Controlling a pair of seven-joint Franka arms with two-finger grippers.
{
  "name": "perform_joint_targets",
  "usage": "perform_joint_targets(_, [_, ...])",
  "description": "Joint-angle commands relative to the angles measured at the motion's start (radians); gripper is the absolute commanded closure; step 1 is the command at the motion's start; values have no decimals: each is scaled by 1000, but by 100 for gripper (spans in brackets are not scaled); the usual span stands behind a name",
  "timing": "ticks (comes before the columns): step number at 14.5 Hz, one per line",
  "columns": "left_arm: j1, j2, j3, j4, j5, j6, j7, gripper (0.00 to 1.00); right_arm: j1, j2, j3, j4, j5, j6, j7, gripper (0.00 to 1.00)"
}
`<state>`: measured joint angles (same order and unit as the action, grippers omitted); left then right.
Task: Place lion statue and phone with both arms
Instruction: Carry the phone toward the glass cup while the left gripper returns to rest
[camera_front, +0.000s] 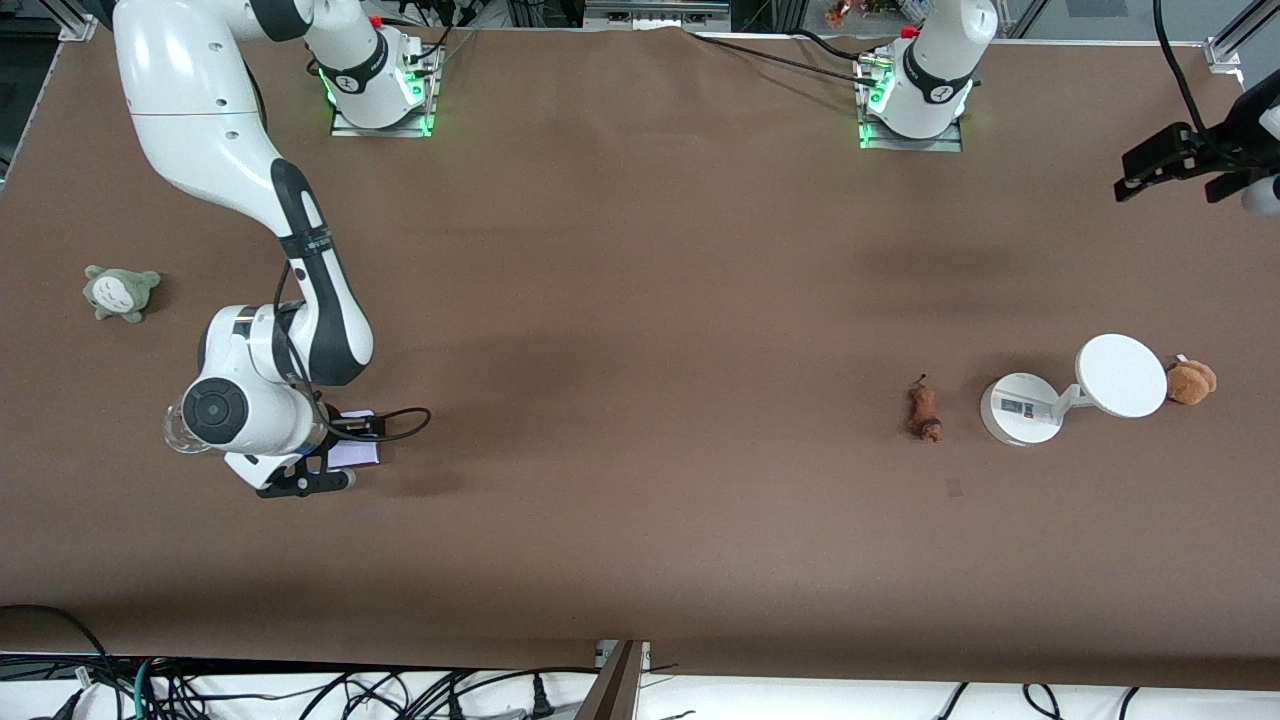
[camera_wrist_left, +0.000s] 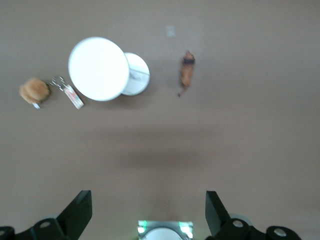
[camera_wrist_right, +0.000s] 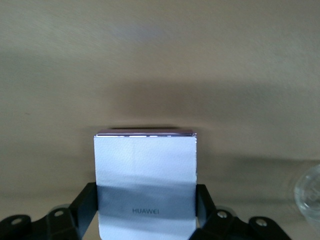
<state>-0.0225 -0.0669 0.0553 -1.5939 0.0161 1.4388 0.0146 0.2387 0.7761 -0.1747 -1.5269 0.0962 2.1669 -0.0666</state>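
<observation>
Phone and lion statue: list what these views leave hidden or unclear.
- phone: front view, mostly hidden under the right gripper; right wrist view, lower end cut off by the edge.
- lion statue: both views, too small for detail.
- left gripper: front view, partly cut off by the edge.

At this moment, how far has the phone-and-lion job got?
Nothing looks placed yet. The right hand is shut on the pale lavender flat phone. The small orange-brown lion figurine lies untouched beside the white round-based stand; the open left hand waits high above it.
</observation>
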Motion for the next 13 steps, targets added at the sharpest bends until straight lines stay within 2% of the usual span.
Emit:
perform_joint_targets(1, [-22, 18, 9, 0, 31, 46, -10, 0, -15, -24, 4, -30, -13, -10, -13, 65])
perform_joint_targets(4, [-16, -1, 8, -92, 21, 158, -10, 0, -15, -26, -16, -32, -13, -10, -24, 65])
perform_joint_targets(13, [-5, 1, 9, -83, 21, 190, -5, 0, -28, -24, -35, -33, -13, -10, -44, 65])
